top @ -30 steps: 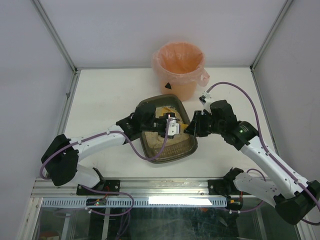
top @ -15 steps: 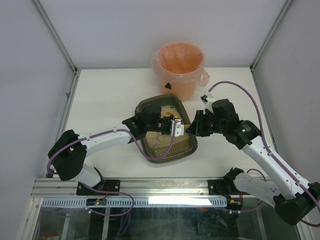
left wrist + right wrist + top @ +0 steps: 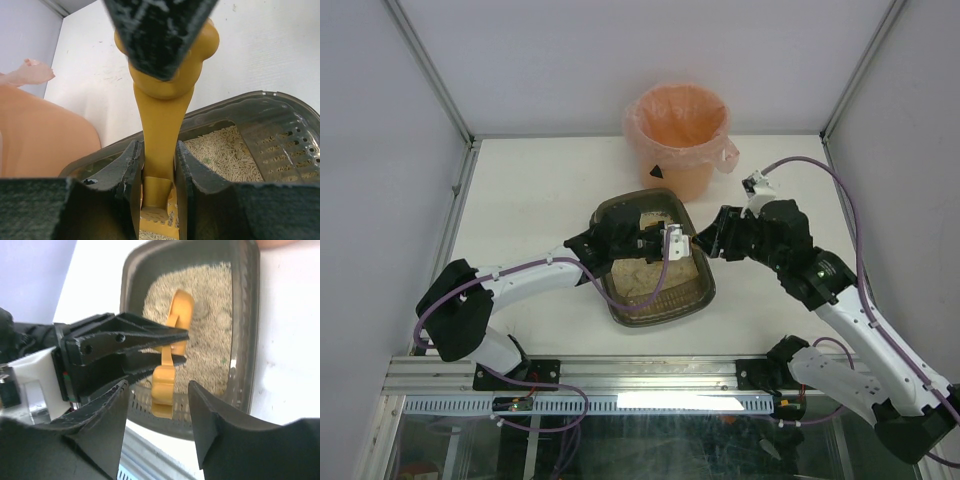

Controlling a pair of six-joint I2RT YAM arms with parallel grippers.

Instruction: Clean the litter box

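Left wrist view: the left tool [image 3: 159,167] is clamped on the shaft of the yellow litter scoop [image 3: 161,110], with one dark finger pressed against each flat side. The scoop stands over the litter box [image 3: 285,107], above its beige litter [image 3: 225,150]. A black finger of the right tool crosses just above the scoop's rounded far end.

In the right wrist view, the right tool [image 3: 157,432] has its fingers [image 3: 102,425] apart. The scoop's near end [image 3: 162,390] hangs between them, with a gap showing on both sides. The left tool reaches in across the litter box from the side and pinches the scoop at mid-length.

From the top external view, the left tool [image 3: 665,243] is over the middle of the litter box [image 3: 620,300]. The right tool [image 3: 705,240] is at the box's rim on the right arm's side. The litter box rests on the white table [image 3: 520,190]. An orange bag-lined bucket [image 3: 680,135] stands just beyond the box's far end.
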